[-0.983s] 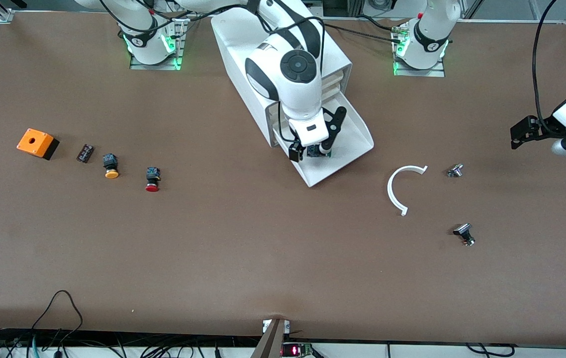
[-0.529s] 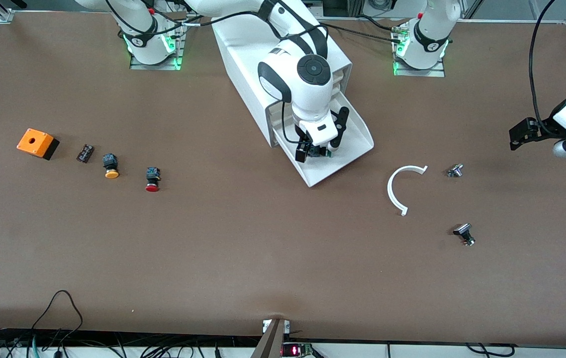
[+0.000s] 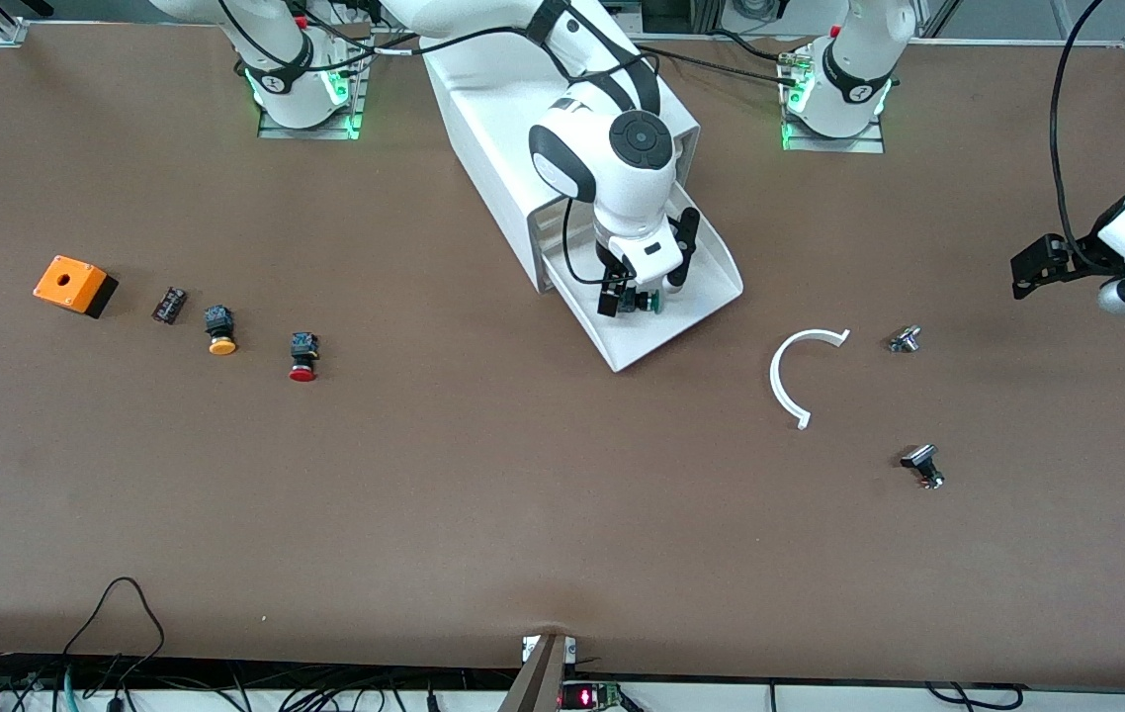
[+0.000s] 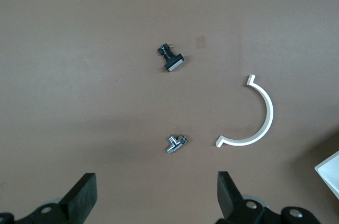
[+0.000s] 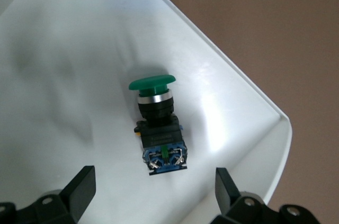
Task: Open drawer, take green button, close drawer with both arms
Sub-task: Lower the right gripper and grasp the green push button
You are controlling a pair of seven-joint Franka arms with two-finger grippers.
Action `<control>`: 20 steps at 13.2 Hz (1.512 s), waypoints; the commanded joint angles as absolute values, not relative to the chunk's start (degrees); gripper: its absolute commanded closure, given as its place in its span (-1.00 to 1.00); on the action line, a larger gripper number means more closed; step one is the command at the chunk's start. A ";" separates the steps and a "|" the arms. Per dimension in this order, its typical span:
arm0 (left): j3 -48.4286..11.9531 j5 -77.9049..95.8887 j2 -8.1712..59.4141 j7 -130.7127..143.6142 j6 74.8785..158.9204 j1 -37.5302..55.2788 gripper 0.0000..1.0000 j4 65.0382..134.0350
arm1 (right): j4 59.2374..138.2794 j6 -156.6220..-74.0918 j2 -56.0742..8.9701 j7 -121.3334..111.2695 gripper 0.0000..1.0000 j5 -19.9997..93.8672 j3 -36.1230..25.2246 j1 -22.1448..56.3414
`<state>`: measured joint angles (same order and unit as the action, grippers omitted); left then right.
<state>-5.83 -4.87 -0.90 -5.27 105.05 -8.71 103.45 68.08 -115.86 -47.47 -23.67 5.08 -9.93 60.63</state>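
The lowest drawer point(image 3: 637, 341) of the white cabinet point(image 3: 493, 99) stands pulled open. The green-capped button point(image 3: 652, 301) lies on its side in the drawer. My right gripper point(image 3: 642, 294) is open just above the drawer and the button, not touching it. In the right wrist view the button point(image 5: 156, 123) lies on the white drawer floor point(image 5: 79, 49), just ahead of the open right gripper point(image 5: 153, 192). My left gripper point(image 3: 1022, 275) waits, open and empty, over the left arm's end of the table; it is also in the left wrist view point(image 4: 154, 197).
An orange box point(image 3: 74, 285), a small black part point(image 3: 169, 304), a yellow-capped button point(image 3: 219, 330) and a red-capped button point(image 3: 302, 357) lie toward the right arm's end. A white arc point(image 3: 790, 371) and two small metal parts point(image 3: 904, 339) point(image 3: 922, 466) lie toward the left arm's end.
My right gripper has shifted over the open drawer toward the left arm's end and come down toward the green button. The left arm has barely moved.
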 commanded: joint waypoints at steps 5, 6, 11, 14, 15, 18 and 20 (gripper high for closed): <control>-5.98 -5.71 -0.97 -4.57 104.33 -8.53 -1.00 103.62 | 66.01 -118.47 -50.45 -24.52 -1.00 4.48 -10.81 61.79; -5.98 -5.71 -0.97 -4.57 104.41 -8.53 -1.00 103.62 | 66.01 -119.78 -51.06 -24.52 -1.00 4.48 -10.81 61.79; -5.98 -5.71 -0.97 -4.57 104.33 -8.53 -1.00 103.62 | 66.01 -121.38 -52.56 -24.61 -1.00 4.48 -10.90 61.96; -5.98 -5.71 -0.97 -4.48 104.33 -8.53 -1.00 103.62 | 66.01 -121.64 -52.56 -25.57 -0.68 3.34 -10.90 61.70; -6.06 -5.71 -0.97 -4.48 104.33 -8.53 -1.00 103.62 | 66.01 -122.25 -52.47 -25.75 -0.54 3.34 -10.90 61.61; -5.98 -5.71 -0.97 -4.48 104.33 -8.53 -1.00 103.71 | 66.09 -125.41 -52.91 -25.75 -0.32 3.34 -11.07 61.53; -5.98 -5.71 -0.97 -4.48 104.33 -8.61 -1.00 103.71 | 66.09 -125.42 -52.91 -25.75 -0.19 3.34 -11.34 61.52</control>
<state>-5.88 -4.87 -0.82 -5.16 104.93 -8.71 103.62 67.72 -124.86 -51.51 -25.15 3.94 -10.68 61.24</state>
